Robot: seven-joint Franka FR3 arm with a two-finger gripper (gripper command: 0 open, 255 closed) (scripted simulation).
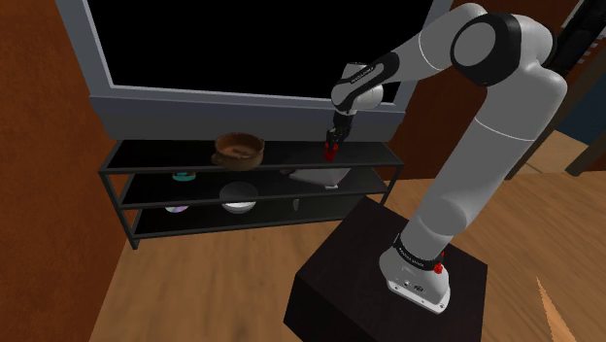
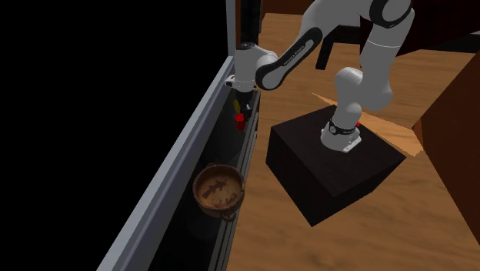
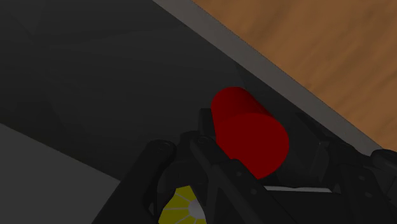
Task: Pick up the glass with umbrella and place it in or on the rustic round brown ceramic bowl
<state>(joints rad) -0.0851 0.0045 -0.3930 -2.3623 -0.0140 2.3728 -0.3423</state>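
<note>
The black box-shaped stand (image 1: 388,282) is sitting nearest, on the wooden plank floor (image 1: 194,301). The white arm with dark joints (image 1: 486,136) is rising from it and bending over toward the dark three-tier shelf unit (image 1: 160,155) against the wall. Over the end of the top tier nearer the stand, the black fingers (image 3: 156,168) are pointing down and clamping the small red cylindrical glass (image 3: 245,130) between them. A yellow ribbed umbrella (image 3: 184,207) is showing just beside the glass, close to the fingers. The glass is hanging at the level of the top tier, and whether its base is touching the tier cannot be told. Farther along the same tier, well apart from the glass, the round brown bowl (image 1: 239,149) with a mottled inside is standing upright. A white bowl (image 1: 237,199) is resting on a lower tier beneath it. Behind the shelf unit, a grey-framed window (image 1: 194,97) is giving onto a black area.
</note>
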